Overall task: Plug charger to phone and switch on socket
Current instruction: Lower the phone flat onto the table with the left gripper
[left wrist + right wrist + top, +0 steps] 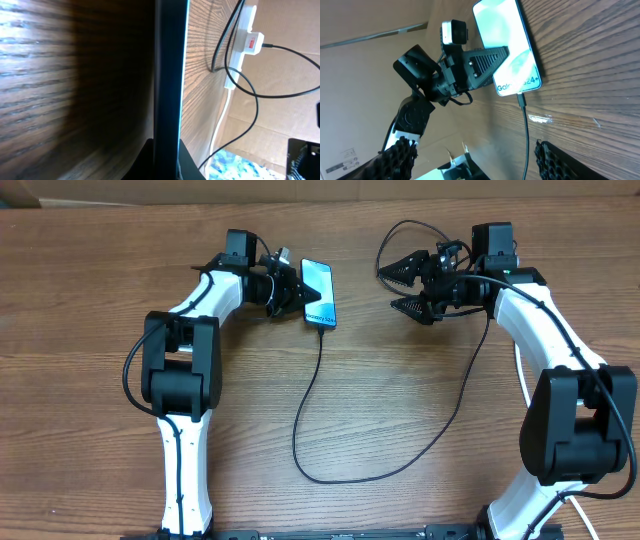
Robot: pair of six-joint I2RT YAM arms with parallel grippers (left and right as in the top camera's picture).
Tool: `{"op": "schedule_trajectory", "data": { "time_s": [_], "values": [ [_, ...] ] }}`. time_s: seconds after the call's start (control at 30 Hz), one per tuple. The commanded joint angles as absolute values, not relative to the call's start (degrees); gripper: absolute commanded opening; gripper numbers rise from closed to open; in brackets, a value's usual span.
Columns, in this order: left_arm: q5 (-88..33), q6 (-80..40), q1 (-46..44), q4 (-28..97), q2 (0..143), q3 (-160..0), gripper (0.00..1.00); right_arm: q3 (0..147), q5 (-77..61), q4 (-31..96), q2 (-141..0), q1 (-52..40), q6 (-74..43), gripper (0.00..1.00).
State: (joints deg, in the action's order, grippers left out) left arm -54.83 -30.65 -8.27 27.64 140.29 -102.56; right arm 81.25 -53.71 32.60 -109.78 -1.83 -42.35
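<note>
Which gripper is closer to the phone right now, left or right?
Left. The left gripper is at the phone, one finger lying across its screen. The right gripper stands open off the phone's opposite side, not touching it.

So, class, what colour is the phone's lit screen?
The phone screen glows pale blue-white; the right wrist view shows it best.

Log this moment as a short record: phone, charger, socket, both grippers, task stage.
phone: slim black-edged smartphone, light-blue screen lit, on the wooden table
charger: thin black cable, plug tip seated in the phone's Galaxy-text end
socket: white power strip with a red switch, shown only by the left wrist view, past the phone
left gripper: shut on the phone's long edge
right gripper: open, empty, apart from the phone
stage: charger in; no gripper at the switch
</note>
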Motion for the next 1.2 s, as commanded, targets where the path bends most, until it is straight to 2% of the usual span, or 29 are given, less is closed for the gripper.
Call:
{"op": "schedule_trajectory", "data": {
  "time_s": [0.0,0.53,0.63,0.67,0.77,0.93,1.17],
  "values": [
    [-52.95,-28.67,-8.84,28.51,140.51,-103.31,0.04,81.49,-53.54,32.53,-108.44,-1.74,-41.87,0.77],
    [-45.39,-27.73,-8.82,33.3,140.51,-103.31,0.05,81.47,-53.54,32.88,-108.44,-1.74,-41.87,0.77],
    [-45.36,-27.2,-8.8,33.43,140.51,-103.28,0.15,81.49,-53.56,32.97,-108.44,-1.74,-41.87,0.77],
    [-45.34,-27.2,-8.71,33.65,140.51,-103.28,0.28,81.49,-53.56,32.97,-108.44,-1.76,-41.87,0.77],
    [-45.34,-27.18,-8.51,33.65,140.51,-103.31,0.36,81.49,-53.56,32.97,-108.44,-1.74,-41.87,0.77],
    [-45.39,-26.79,-8.16,33.69,140.51,-103.28,0.44,81.47,-53.58,32.97,-108.44,-1.74,-41.87,0.77],
    [-41.28,-24.49,-7.4,36.38,140.51,-103.33,0.45,81.49,-53.56,33.17,-108.44,-1.76,-41.67,0.78]
  ]
}}
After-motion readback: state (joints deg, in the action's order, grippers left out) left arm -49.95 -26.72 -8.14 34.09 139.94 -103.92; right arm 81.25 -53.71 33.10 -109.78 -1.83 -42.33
